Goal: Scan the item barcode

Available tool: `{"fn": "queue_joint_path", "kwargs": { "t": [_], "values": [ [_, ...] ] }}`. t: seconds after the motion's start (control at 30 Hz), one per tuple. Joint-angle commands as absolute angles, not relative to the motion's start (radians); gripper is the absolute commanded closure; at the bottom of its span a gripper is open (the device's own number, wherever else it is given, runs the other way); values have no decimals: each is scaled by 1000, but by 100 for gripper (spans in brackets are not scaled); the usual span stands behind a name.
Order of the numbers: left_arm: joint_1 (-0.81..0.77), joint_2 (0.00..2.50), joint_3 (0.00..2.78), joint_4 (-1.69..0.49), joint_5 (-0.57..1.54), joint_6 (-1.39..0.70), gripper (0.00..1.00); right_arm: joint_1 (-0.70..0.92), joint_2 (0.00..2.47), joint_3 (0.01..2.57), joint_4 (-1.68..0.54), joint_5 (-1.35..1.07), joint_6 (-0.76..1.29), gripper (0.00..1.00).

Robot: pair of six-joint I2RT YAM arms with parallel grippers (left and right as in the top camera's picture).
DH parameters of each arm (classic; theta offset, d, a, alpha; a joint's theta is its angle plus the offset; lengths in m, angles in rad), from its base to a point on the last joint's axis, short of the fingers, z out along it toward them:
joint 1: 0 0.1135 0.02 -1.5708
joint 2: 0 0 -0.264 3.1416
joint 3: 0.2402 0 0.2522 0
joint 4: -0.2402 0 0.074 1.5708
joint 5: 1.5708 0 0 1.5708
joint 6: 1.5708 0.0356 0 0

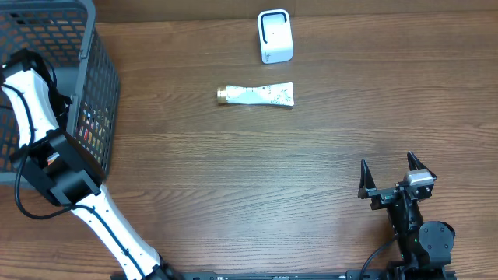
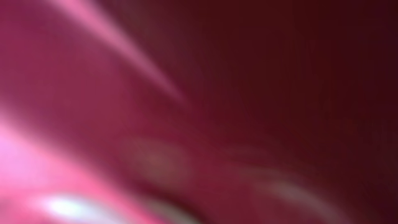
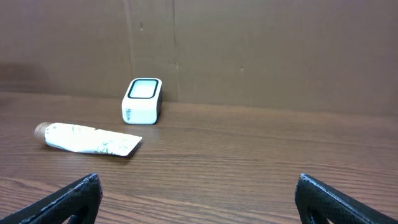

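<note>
**Operator:** Where is the item?

**Spotter:** Your tube (image 1: 255, 95) lies flat on the table (image 1: 233, 194), with its cap (image 1: 222, 95) pointing toward the basket (image 1: 97, 85). The white scanner (image 1: 275, 36) stands just beyond it, and the two do not touch.

**Operator:** How will it handle?

**Spotter:** I judge it light, soft and rather slick, so a hard squeeze would dent it or let it slip. Take it across the body near the cap, where it looks stiffest. Keep the printed faces clear, because you cannot see the barcode from here.

**Operator:** And my arms?

**Spotter:** Your right arm sits low at the near right of the table. The right tool (image 1: 387, 163) faces the tube with its jaws spread wide and empty, well apart from it. Your left arm (image 1: 31, 101) reaches into the basket, which hides the left tool. That wrist view shows only a pink blur, so I cannot tell whether the tool is open, closed or holding anything.
</note>
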State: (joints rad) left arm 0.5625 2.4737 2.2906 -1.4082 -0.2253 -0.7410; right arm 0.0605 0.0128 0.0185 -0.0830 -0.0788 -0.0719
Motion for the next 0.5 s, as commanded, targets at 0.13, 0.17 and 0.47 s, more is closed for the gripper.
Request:
{"fn": "queue_joint_path", "kwargs": {
  "t": [0.13, 0.17, 0.47],
  "values": [
    [568, 2534, 2228, -1450, -242, -739, 96, 66, 3, 8, -77, -83, -76, 0],
    [568, 2529, 2228, -1456, -242, -739, 96, 66, 3, 8, -77, -83, -76, 0],
    [569, 2367, 2343, -1538, -242, -664, 96, 66, 3, 8, -77, -83, -76, 0]
  ]
}}
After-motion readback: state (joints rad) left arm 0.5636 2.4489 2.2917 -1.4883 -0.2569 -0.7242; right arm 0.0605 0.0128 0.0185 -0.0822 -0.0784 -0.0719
